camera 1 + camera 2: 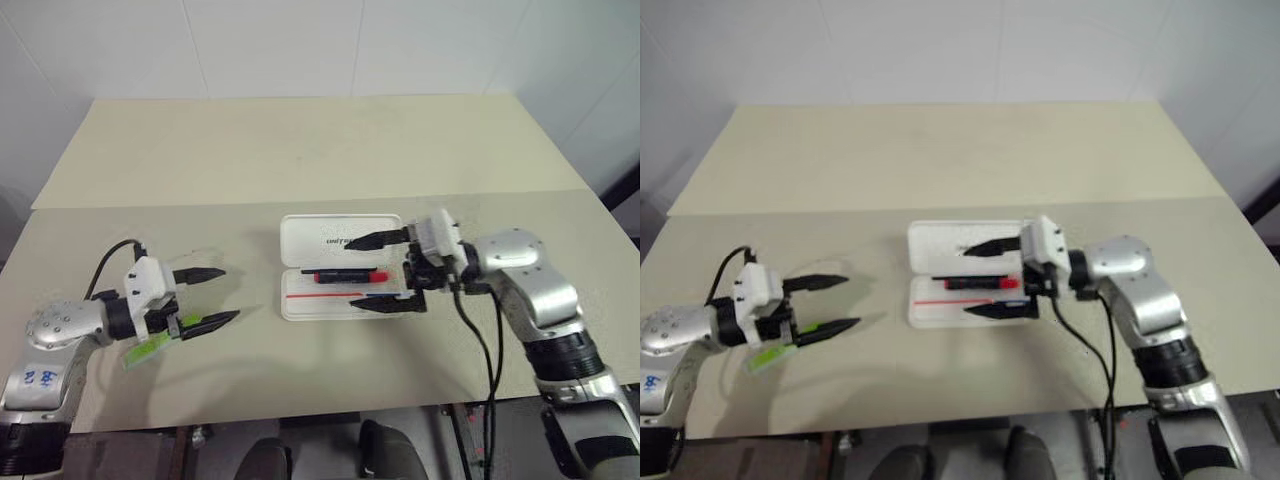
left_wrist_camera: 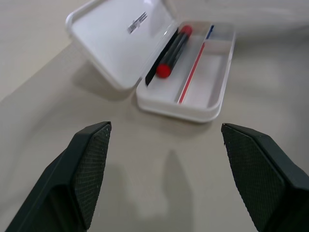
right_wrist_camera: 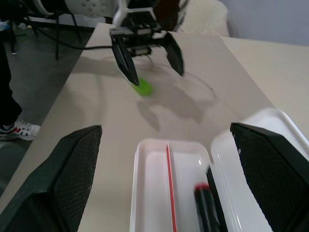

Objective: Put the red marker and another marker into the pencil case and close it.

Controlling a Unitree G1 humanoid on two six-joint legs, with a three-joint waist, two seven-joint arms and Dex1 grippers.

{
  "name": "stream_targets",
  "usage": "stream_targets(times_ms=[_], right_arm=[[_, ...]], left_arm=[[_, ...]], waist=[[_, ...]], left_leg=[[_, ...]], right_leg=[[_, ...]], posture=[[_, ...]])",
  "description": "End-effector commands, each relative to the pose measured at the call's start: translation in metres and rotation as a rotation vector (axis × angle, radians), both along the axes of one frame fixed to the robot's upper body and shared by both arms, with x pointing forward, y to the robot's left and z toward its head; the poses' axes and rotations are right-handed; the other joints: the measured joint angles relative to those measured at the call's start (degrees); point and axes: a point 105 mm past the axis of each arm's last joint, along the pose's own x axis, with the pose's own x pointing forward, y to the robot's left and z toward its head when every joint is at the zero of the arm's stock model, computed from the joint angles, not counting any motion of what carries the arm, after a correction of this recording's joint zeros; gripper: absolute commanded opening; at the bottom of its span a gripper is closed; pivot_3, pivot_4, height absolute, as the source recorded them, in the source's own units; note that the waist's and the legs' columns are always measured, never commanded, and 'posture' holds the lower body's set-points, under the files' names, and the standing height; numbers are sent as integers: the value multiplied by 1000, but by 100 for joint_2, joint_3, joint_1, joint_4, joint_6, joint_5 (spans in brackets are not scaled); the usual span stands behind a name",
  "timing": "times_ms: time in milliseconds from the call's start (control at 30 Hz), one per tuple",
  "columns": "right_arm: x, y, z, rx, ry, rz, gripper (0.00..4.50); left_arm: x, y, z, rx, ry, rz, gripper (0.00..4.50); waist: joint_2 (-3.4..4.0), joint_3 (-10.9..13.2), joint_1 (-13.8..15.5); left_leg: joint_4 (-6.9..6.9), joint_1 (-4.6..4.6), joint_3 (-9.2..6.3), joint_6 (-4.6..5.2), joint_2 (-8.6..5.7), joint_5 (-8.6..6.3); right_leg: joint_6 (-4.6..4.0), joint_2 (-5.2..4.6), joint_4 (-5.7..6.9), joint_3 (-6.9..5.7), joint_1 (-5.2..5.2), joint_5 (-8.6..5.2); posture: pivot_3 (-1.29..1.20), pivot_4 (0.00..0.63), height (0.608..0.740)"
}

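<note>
While glossy and rounded, the white pencil case (image 1: 340, 268) holds the slim red marker (image 1: 350, 275).

Pencil case (image 1: 300, 240): white throughout, lid and tray; small dark lettering on the lid; one thin red line and one thin blue line run inside the tray.
Red marker (image 1: 350, 275): black barrel, bright red end.
Another marker (image 1: 148, 350): bright light green.
Counter (image 1: 300, 150): plain pale beige, no pattern.
Left hand (image 1: 208, 297): black fingers with a fine cross-hatched texture on the pads, white housing, silver arm behind.
Right hand (image 1: 383, 270): black fingers, same textured pads, white housing, silver arm, black cables.
Wall (image 1: 300, 40): white tiles with thin grey seams.
</note>
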Motion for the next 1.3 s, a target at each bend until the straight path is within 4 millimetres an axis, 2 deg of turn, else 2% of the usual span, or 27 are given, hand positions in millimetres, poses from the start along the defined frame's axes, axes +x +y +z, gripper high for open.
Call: stream_targets(times_ms=[33, 167, 300, 500, 733, 867, 1067, 1300], right_arm=[[-8, -20, 14, 29, -41, -35, 4485], [-8, -41, 3, -27, -42, -97, 4485], [-2, -44, 6, -21, -86, -135, 4485], [-3, -41, 5, -23, -98, -134, 4485], [-5, -36, 7, -20, -117, -132, 4485], [-7, -35, 10, -15, -124, -133, 4500], [-11, -41, 7, -28, -114, -154, 4500], [-10, -45, 4, -37, -108, -173, 4500]], left_arm=[[-8, 28, 6, 20, -42, 98, 3898], [-25, 57, -11, 58, 17, 179, 3898], [-43, 78, -28, 52, 93, 242, 3898], [-54, 86, -51, 51, 181, 258, 3898], [-44, 93, -71, 129, 212, 255, 3898], [-37, 92, -75, 113, 214, 264, 3021], [-34, 77, -75, 92, 195, 213, 1110], [-21, 48, -40, 40, 88, 102, 1120]], waist=[[0, 0, 0], [0, 0, 0], [0, 0, -4], [0, 0, 23], [10, -2, 47], [16, -3, 130], [16, -6, 171], [-5, -12, 146]], left_leg=[[0, 1, 5, 2, 2, -4], [2, 10, 30, 14, 6, -25], [8, 16, 57, 19, 12, -39], [12, 24, 76, 22, 20, -49], [13, 26, 81, 25, 21, -54], [14, 34, 90, 24, 22, -54], [16, 45, 91, 14, 28, -40], [21, 34, 92, 18, 28, -40]], right_leg=[[0, 0, -1, -4, 0, 0], [0, 0, -2, -14, 0, 0], [0, -1, -6, -20, -1, 0], [-2, -1, -5, -26, -2, -1], [-6, -1, -4, -32, -2, 1], [-14, -1, -3, -32, 1, 6], [-38, -1, 7, -34, 11, 22], [-42, -1, 5, -37, -1, 29]], posture=[[0, 150, 740], [0, 150, 740], [0, 150, 740], [0, 150, 740], [0, 150, 740], [0, 150, 740], [0, 150, 740], [0, 150, 740]])
